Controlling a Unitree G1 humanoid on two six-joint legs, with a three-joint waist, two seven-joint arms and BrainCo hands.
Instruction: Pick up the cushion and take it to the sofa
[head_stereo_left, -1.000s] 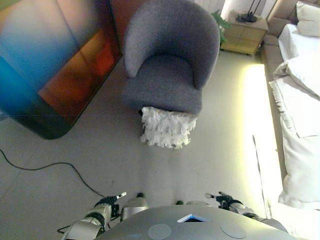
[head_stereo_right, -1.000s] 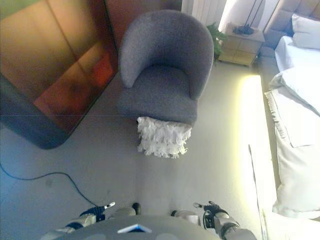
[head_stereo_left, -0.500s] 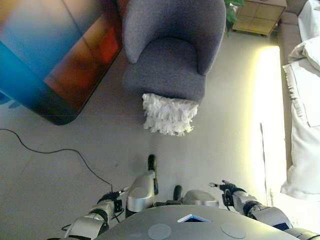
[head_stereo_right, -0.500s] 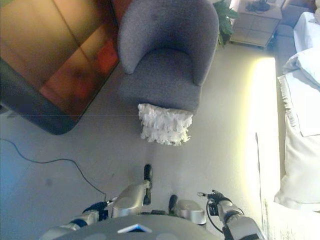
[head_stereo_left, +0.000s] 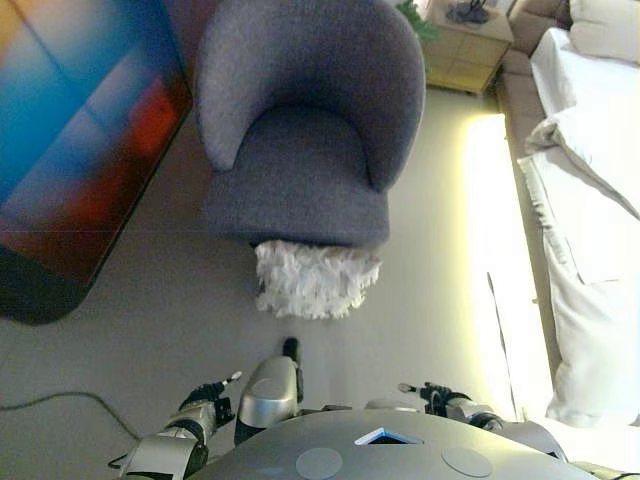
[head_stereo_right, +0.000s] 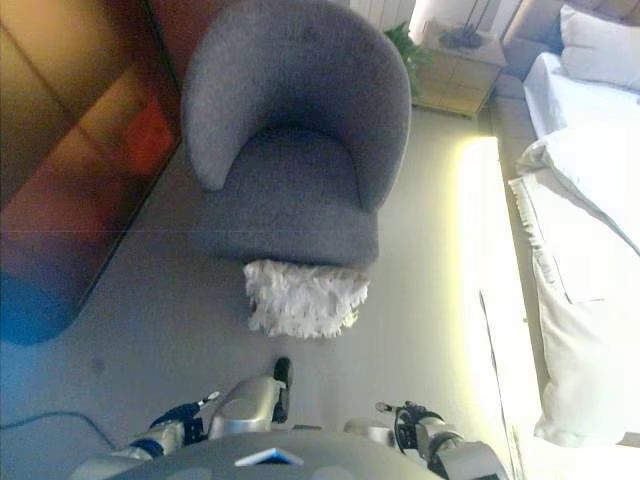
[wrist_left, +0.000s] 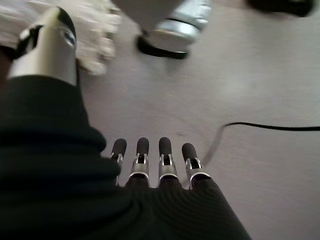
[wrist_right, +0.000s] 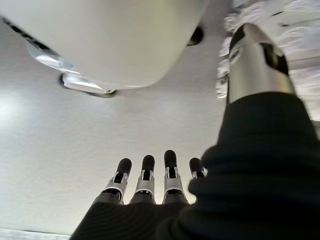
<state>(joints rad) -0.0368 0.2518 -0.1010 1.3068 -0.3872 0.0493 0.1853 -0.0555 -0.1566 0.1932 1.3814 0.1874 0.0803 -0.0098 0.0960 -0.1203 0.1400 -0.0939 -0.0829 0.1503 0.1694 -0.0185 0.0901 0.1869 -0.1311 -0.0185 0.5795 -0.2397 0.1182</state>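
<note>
The cushion (head_stereo_left: 316, 279) is white and shaggy and lies on the floor against the front of the grey armchair (head_stereo_left: 300, 130); it also shows in the right eye view (head_stereo_right: 303, 298). My left hand (head_stereo_left: 207, 395) hangs low at the lower left, open and empty; its straight fingers (wrist_left: 150, 162) show in the left wrist view. My right hand (head_stereo_left: 437, 394) hangs at the lower right, open and empty, with fingers (wrist_right: 147, 177) straight in the right wrist view. Both hands are well short of the cushion. The white bed (head_stereo_left: 590, 190) runs along the right side.
A dark glossy panel (head_stereo_left: 70, 150) stands to the left of the armchair. A small wooden side table (head_stereo_left: 465, 50) and a green plant (head_stereo_left: 415, 18) are behind the chair at the far right. A lit strip of floor (head_stereo_left: 495, 230) runs beside the bed.
The camera has moved closer to the armchair and shifted, so chair and cushion sit lower and more to the left. Both hands still hang open at my sides.
</note>
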